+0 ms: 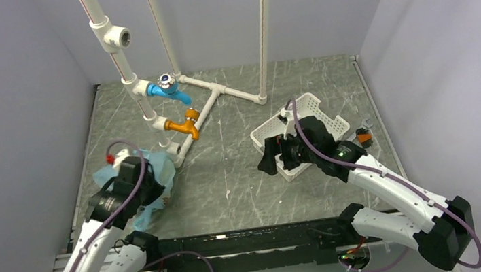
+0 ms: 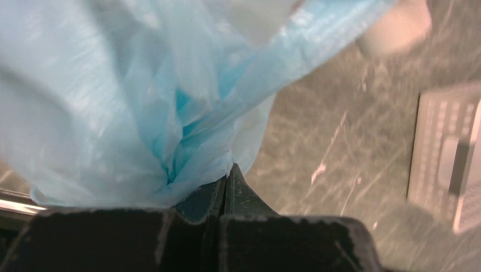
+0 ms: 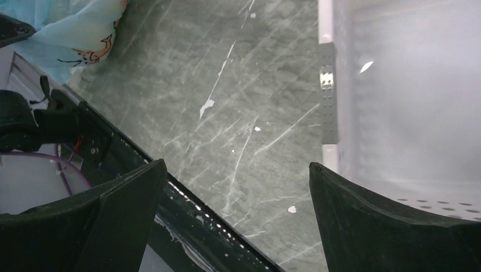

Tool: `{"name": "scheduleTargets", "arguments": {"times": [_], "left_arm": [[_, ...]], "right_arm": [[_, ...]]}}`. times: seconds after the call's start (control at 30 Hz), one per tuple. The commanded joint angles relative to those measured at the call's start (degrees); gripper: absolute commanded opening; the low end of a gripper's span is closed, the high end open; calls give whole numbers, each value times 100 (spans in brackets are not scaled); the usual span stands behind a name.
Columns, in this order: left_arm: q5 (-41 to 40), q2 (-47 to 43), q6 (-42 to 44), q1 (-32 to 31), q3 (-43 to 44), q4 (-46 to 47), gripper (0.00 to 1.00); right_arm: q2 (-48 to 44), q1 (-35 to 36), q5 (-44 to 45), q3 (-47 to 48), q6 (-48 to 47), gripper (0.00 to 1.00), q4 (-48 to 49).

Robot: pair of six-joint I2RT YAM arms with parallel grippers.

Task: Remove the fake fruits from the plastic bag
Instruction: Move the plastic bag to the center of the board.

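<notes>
Overhead, crinkly translucent light-blue plastic bag point(image 1: 163, 172) is far left by white pipes point(image 1: 140, 103), at left gripper point(image 1: 139, 185); right gripper point(image 1: 274, 158) hangs over slotted white basket point(image 1: 320, 110). Left wrist: fingers pinched tight on bunched film. Right wrist: fingers spread wide, holding nothing, above marbled table point(image 3: 227, 85) (bag's cartoon print point(image 3: 93, 54), no legible text).

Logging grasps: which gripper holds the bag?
The left gripper, shut on the bunched bag; the right gripper is open and empty by the basket.
</notes>
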Motion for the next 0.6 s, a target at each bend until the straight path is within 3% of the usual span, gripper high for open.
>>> {"name": "scheduleTargets", "arguments": {"times": [0.0,0.13,0.2,0.33,0.47,0.57], "left_arm": [[-84,844,-856,-1749,289,231,0],[-923,2181,-1280,-3582,1250,123,0],[-1067,2835,-1290,-3998,1732,149,0],[-1166,3834,-1078,-4499,2497,475,0],[-912,4305,-610,-4569,2841,888,0],[-942,4198,-529,-4596,2757,962,12]], "right_arm": [[292,305,-53,218,156,100,228],[408,626,93,261,220,100,313],[357,741,98,205,259,100,388],[-27,838,112,-81,320,100,556],[-474,847,36,-418,320,100,662],[-556,858,-44,-621,254,100,706]]}}
